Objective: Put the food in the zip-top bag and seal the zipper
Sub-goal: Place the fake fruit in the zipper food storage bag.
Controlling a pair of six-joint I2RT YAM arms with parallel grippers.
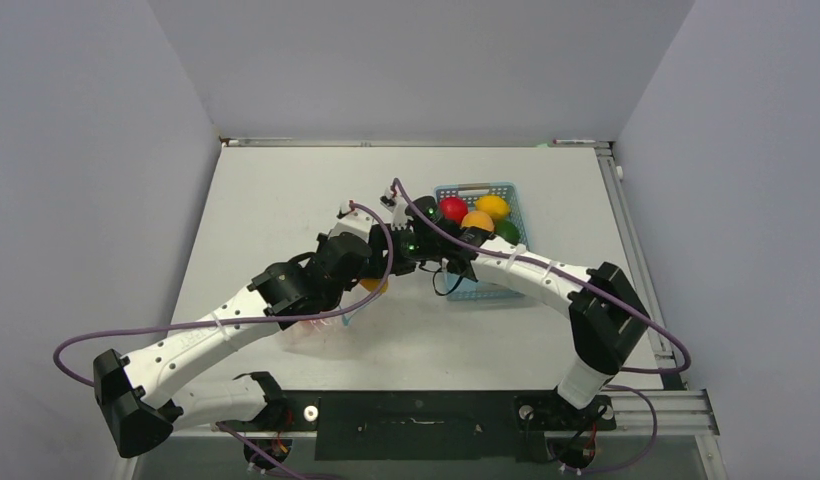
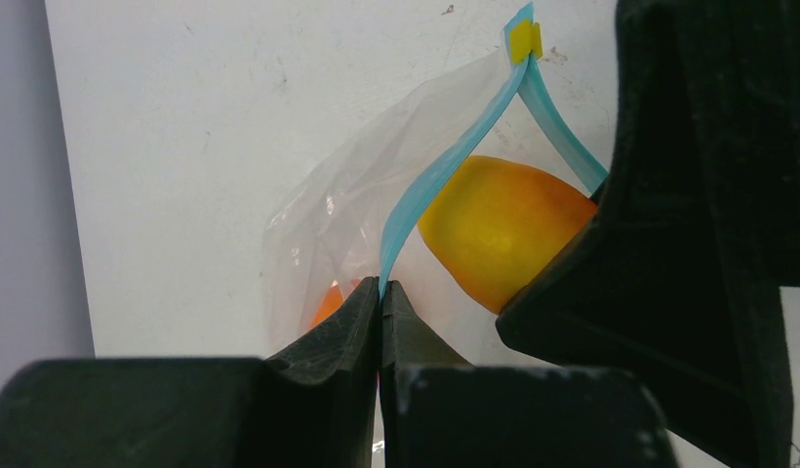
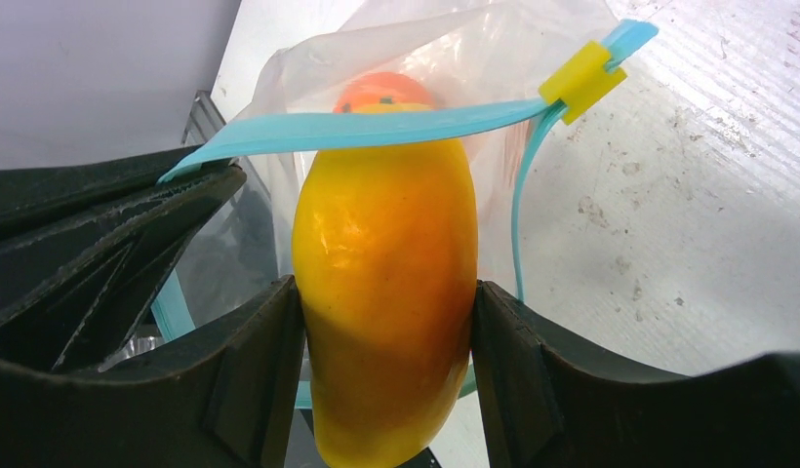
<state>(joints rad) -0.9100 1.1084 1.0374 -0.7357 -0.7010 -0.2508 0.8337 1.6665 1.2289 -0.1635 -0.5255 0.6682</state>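
Left gripper [image 2: 381,292]: fingers pressed together, pinching one lip of the zipper [image 2: 425,185] at its lower end.
Right gripper [image 3: 386,292]: clamped on a yellow-orange fruit [image 3: 386,244], one finger on each flank, long axis pointing away from the wrist.
Zip-top bag [image 2: 318,214]: clear and crinkled, on the table [image 1: 266,200] under the left gripper. Its body spreads toward 10 o'clock of the pinch in the left wrist view.
Mouth: open. The two blue lips part from the yellow slider [image 2: 523,39], which is at 1 o'clock of the pinch point, and they diverge below it.
Fruit vs. mouth: its far end sits between the two lips. In the right wrist view one lip crosses its tip and the other runs down at its 3 o'clock side.
Bag contents: one orange piece [image 3: 381,93] with dark marks, seen through the film at 12 o'clock of the held fruit.
Basket [image 1: 464,190]: light blue, at 3 o'clock of the meeting grippers in the top view. It holds a red piece [image 1: 453,208], a yellow piece [image 1: 493,207], an orange-coloured piece [image 1: 477,221] and a dark green piece [image 1: 507,232].
Arms: both reach to mid-table, wrists close together.
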